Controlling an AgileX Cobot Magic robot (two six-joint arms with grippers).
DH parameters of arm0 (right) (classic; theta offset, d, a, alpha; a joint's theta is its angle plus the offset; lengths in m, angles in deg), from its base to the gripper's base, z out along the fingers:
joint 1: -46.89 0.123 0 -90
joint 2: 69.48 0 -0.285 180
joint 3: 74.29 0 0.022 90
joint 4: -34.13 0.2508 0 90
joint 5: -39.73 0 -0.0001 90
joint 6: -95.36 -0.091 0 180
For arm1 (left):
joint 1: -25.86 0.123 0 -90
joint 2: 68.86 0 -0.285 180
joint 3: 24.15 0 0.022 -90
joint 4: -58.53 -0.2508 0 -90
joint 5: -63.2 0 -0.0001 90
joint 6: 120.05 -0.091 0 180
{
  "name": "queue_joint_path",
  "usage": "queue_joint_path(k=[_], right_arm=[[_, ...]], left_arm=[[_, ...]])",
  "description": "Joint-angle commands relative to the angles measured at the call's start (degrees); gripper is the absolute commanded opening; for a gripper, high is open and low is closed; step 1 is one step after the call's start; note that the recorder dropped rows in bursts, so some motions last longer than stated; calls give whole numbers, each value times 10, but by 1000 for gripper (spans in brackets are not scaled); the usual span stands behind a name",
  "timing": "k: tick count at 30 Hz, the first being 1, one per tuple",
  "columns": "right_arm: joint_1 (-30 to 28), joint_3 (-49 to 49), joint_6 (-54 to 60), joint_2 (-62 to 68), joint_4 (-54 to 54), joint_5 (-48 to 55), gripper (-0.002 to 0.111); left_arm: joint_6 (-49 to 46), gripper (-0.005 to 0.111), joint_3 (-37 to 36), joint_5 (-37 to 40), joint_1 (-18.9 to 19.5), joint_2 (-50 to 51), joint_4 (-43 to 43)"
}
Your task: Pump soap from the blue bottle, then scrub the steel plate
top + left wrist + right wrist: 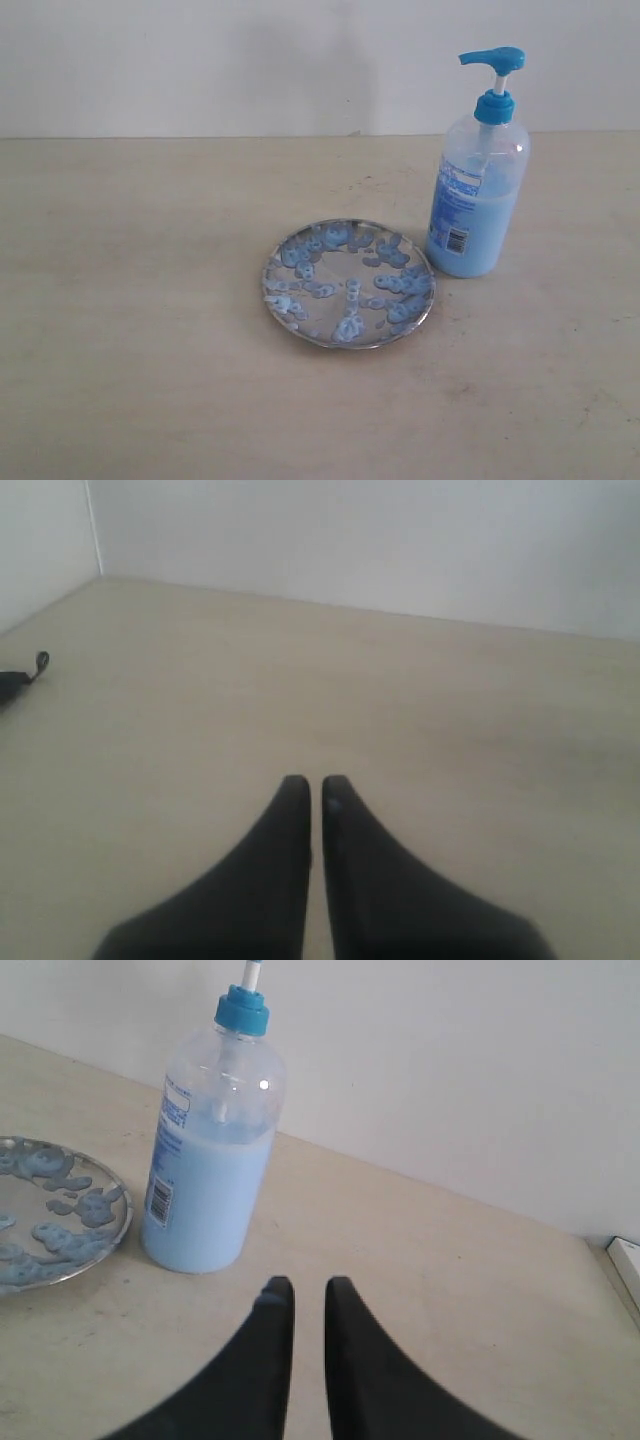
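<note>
In the exterior view, one blue bottle (475, 200) is seen standing upright on the table (130, 340), just beside the far right edge of one steel plate (268, 290), which lies flat near the middle. The plate is dotted with many pale blobs of soap (395, 283), too many and too merged to be counted. The pump head (493, 58) is raised, and its spout is turned toward the plate's side. No gripper is shown here, so the task is judged to be at its start: the pumping step is in hand and no approach has been made yet. No scrubbing tool can be found in this view.

In the left wrist view, the left gripper (315, 783) is seen with its fingers pressed almost together and nothing held between them. Only bare table is seen ahead of it. One small dark object (20, 678) is cut off at the edge and cannot be identified. Neither the bottle nor the plate is shown.

In the right wrist view, the right gripper (309, 1288) is drawn in to a narrow slit, also with nothing held. It is aimed past the bottle (205, 1160), which stands near. Part of the plate's rim (120, 1222) is visible beside the bottle. This arm is judged the better placed for pumping. It would need to be lifted above the pump head and pressed straight down, so that the bottle is not tipped.
</note>
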Motion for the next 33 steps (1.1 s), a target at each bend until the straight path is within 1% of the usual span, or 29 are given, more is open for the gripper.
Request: queue_joint_path(k=[1, 4, 9, 26, 28, 30, 31, 33], right_arm=[[0, 0, 2, -1, 1, -2, 8], [0, 0, 2, -1, 1, -2, 8], [0, 0, 2, -1, 1, -2, 8], [0, 0, 2, -1, 1, -2, 8], [0, 0, 2, -2, 79, 18, 8], [0, 0, 2, -23, 253, 37, 8], [0, 0, 16, -48, 277, 30, 8], [-6, 0, 35, -48, 253, 40, 8]], left_arm=[[-25, 4, 0, 17, -23, -1, 84], [-82, 4, 0, 23, -30, -1, 86], [-82, 4, 0, 22, -41, -1, 84], [-82, 4, 0, 20, -40, -1, 84], [-82, 4, 0, 20, -40, -1, 84], [-82, 4, 0, 20, -40, -1, 84], [-82, 4, 0, 20, -40, -1, 84], [-82, 4, 0, 20, -40, -1, 84]])
